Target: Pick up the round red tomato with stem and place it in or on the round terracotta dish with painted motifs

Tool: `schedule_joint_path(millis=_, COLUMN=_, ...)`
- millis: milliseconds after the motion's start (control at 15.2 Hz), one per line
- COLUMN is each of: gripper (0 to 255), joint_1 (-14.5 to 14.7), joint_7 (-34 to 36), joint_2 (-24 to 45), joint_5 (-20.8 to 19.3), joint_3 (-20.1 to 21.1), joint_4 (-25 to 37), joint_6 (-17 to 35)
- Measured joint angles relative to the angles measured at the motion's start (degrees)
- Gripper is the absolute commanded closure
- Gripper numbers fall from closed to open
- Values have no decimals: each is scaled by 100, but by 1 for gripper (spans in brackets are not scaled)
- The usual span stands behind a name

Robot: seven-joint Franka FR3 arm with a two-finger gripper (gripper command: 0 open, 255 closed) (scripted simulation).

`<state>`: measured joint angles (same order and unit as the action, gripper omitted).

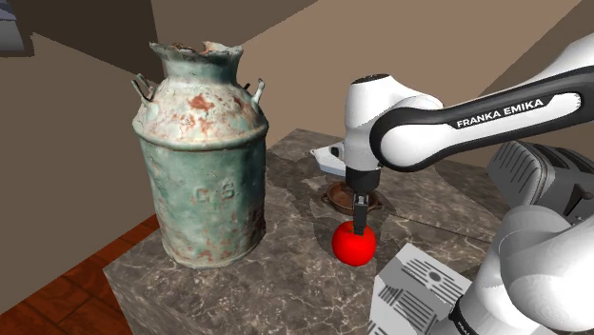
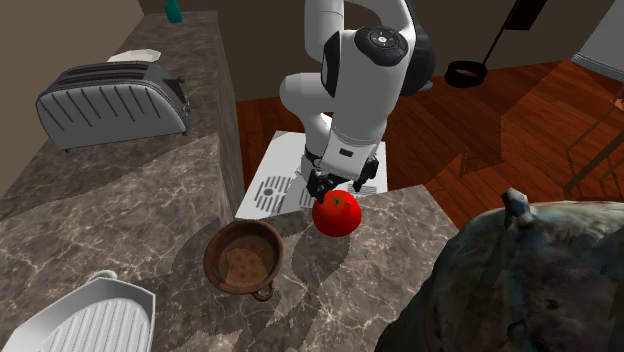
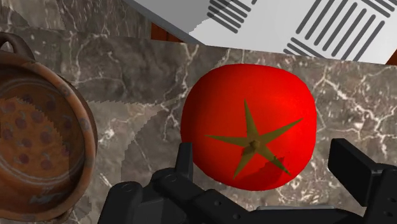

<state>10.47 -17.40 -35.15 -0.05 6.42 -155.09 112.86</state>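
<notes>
At the shoulder view's left, a tall rusted green can (image 1: 200, 162) on the marble surface (image 1: 286, 276), then the brown dish (image 3: 83, 121), its painted spots clear from the wrist, beside it the round red tomato (image 3: 248, 133), stem straight up toward your claw (image 3: 266, 156), fingers wide, straddling it.

Home kitchen: marble counter (image 2: 120, 200), silver toaster (image 2: 110, 105), wood floor (image 2: 480, 130).

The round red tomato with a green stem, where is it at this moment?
In the second exterior view the tomato sits near the edge of the marbled grey countertop, right of the round brown painted dish, under the open black gripper.
</notes>
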Motion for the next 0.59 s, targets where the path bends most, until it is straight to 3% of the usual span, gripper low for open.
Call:
schedule_joint_path(millis=462, gripper=0, joint_1=3, joint_7=4, joint_2=9, joint_5=2, joint_3=4, joint_4=-76, joint_6=88)
schedule_joint_path(millis=528, gripper=255, joint_1=3, joint_7=4, joint_2=9, joint_5=2, joint_3=4, joint_4=-76, joint_6=88)
schedule_joint_path(millis=594, gripper=255, joint_1=3, joint_7=4, joint_2=9, joint_5=2, joint_3=4, joint_4=-76, joint_6=88)
